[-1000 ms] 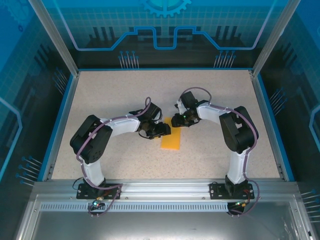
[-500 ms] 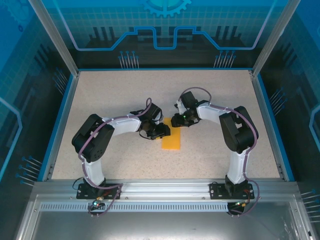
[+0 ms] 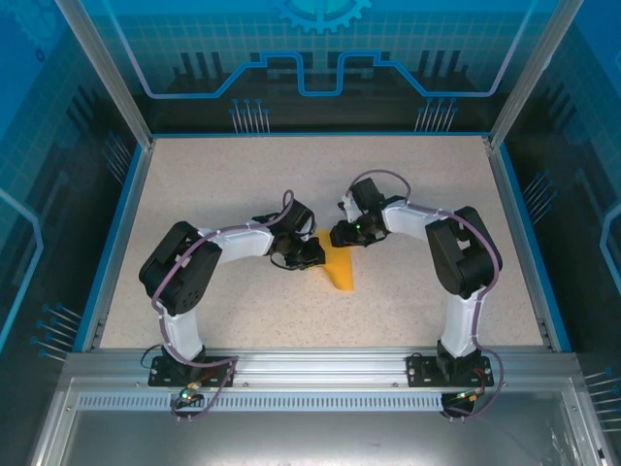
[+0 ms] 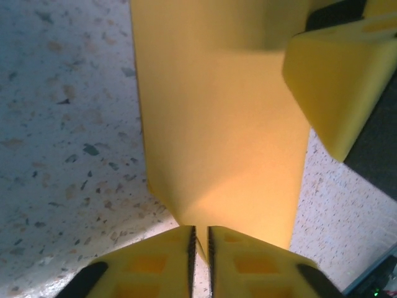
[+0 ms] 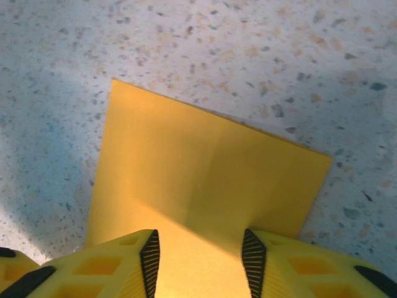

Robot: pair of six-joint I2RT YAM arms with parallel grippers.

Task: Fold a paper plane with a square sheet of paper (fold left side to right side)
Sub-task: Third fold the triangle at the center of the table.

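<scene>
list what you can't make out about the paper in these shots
- Top external: the paper sheet is tiny and its creases are unreadable; its far end sits under the left gripper and right gripper.
- Left wrist: its upper part runs off the frame; the right gripper's finger covers a corner.
- Right wrist: its near edge is hidden behind the fingers; contact unclear.

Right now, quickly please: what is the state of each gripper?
Left gripper: closed, pinching the orange paper sheet.
Right gripper: open, fingers apart over the same sheet, holding nothing.
</scene>
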